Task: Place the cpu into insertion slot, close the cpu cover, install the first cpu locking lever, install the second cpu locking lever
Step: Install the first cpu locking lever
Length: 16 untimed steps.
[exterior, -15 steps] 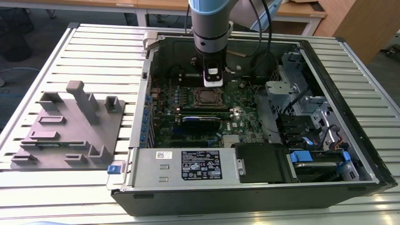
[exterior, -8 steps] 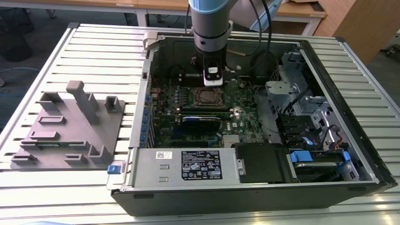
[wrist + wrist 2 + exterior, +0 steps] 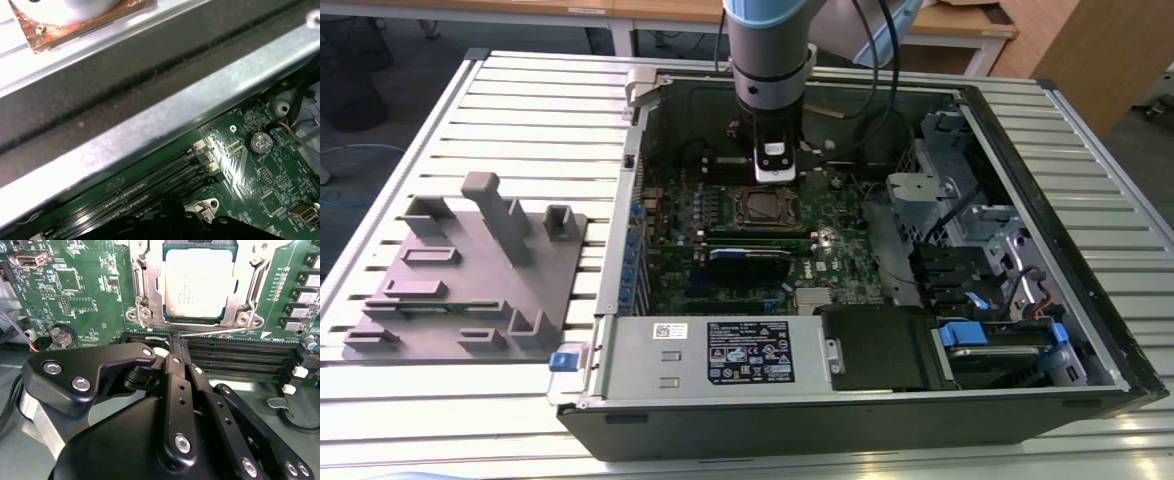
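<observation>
In the exterior view the gripper (image 3: pixel 775 170) hangs inside the open computer case (image 3: pixel 854 410), just beside the insertion slot (image 3: pixel 761 208). In the second wrist view the cpu (image 3: pixel 199 282) lies flat inside that slot. The cpu cover (image 3: pixel 248 285) appears folded down over it, its silvery frame showing on either side of the chip's face. From this we judge the first two steps done and a locking lever to be the step in hand, though we cannot tell whether it is the first or the second. A thin silvery locking lever (image 3: pixel 215 332) runs along the slot's edge that faces the memory slots (image 3: pixel 240 355). The gripper's tips sit at one end of that lever, between the slot and the memory slots. The jaws are drawn together with no gap that we can see. Whether they pinch the lever's end or only press against it we cannot tell. Nor can we see whether the lever is caught under its hook beside the slot. In our judgement, any move on the lever from here calls for steady contact on that slender, springy rod. It also calls for a path close along the slot's edge, so that the tips neither slip onto the memory slots nor scrape the motherboard (image 3: pixel 90 300) around the slot.
</observation>
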Each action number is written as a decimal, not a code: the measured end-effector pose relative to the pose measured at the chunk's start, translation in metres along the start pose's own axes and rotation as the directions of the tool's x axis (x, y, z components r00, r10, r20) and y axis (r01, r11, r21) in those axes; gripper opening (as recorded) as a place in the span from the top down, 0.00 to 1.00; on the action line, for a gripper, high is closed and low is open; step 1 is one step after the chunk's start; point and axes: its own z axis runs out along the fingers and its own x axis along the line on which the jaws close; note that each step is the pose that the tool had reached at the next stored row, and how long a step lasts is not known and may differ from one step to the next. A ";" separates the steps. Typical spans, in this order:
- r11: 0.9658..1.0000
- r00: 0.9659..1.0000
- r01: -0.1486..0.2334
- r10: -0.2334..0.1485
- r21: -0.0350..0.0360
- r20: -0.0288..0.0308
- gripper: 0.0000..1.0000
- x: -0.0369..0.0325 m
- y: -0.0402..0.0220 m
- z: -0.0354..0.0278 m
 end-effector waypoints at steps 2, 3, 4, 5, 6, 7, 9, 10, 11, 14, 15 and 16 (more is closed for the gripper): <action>1.000 1.000 0.001 -0.001 0.005 0.004 0.89 0.0004 0.0005 0.0007; 1.000 1.000 0.001 -0.001 0.007 0.005 0.89 0.0006 0.0007 0.0008; 1.000 1.000 0.002 -0.002 0.007 0.005 0.89 0.0007 0.0010 0.0010; 1.000 1.000 0.002 -0.002 0.007 0.005 0.89 0.0009 0.0013 0.0011; 1.000 1.000 0.002 -0.002 0.007 0.006 0.89 0.0011 0.0015 0.0012; 1.000 1.000 0.002 -0.002 0.008 0.006 0.89 0.0012 0.0018 0.0013; 1.000 1.000 0.002 -0.002 0.008 0.006 0.89 0.0016 0.0023 0.0017; 1.000 1.000 0.002 -0.002 0.009 0.007 0.89 0.0017 0.0025 0.0019; 1.000 1.000 0.002 -0.002 0.009 0.008 0.89 0.0018 0.0026 0.0022; 1.000 1.000 0.003 -0.003 0.009 0.011 0.89 0.0021 0.0024 0.0031; 1.000 1.000 0.003 -0.003 0.009 0.011 0.89 0.0022 0.0023 0.0033; 1.000 1.000 0.003 -0.003 0.009 0.012 0.89 0.0022 0.0023 0.0036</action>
